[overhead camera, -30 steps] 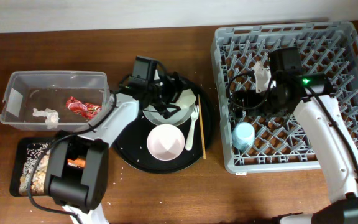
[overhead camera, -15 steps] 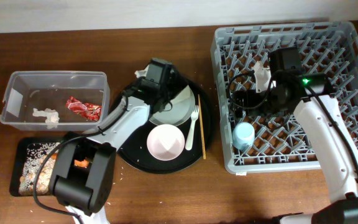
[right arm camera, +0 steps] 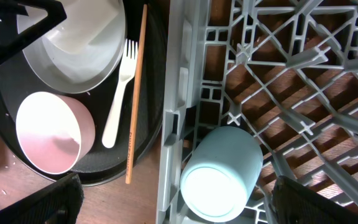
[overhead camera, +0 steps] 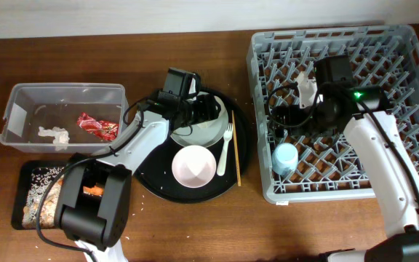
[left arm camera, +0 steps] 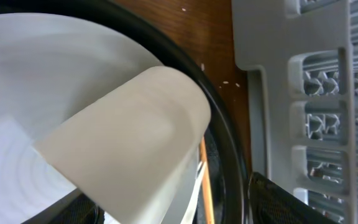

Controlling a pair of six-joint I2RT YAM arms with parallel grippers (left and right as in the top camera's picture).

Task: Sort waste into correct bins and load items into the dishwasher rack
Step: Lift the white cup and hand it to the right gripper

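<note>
The cream cup [left arm camera: 135, 137] lies on its side on the pale grey-green plate [left arm camera: 23, 74], which sits on the round black tray. My left gripper [overhead camera: 206, 113] is open, with the cup between its jaws. The right finger stands apart from the cup. My right gripper [overhead camera: 281, 121] is open and empty over the left edge of the grey dishwasher rack [overhead camera: 384, 44]. The light blue cup [right arm camera: 219, 174] lies in the rack below it. The pink bowl [overhead camera: 193, 165], white fork [overhead camera: 227, 138] and chopstick [overhead camera: 236, 149] lie on the round tray.
The clear tub [overhead camera: 64, 90] at the left holds the red wrapper [overhead camera: 97, 126] and the white tissue [overhead camera: 53, 134]. The flat black tray [overhead camera: 20, 191] in front of it holds rice scraps [overhead camera: 38, 198] and the carrot [overhead camera: 87, 191]. The round black tray [overhead camera: 151, 178] sits mid-table.
My left gripper pulled back towards the tray's far rim, then came forward again over the plate and now has the cream cup between its jaws. The right arm has not moved.
</note>
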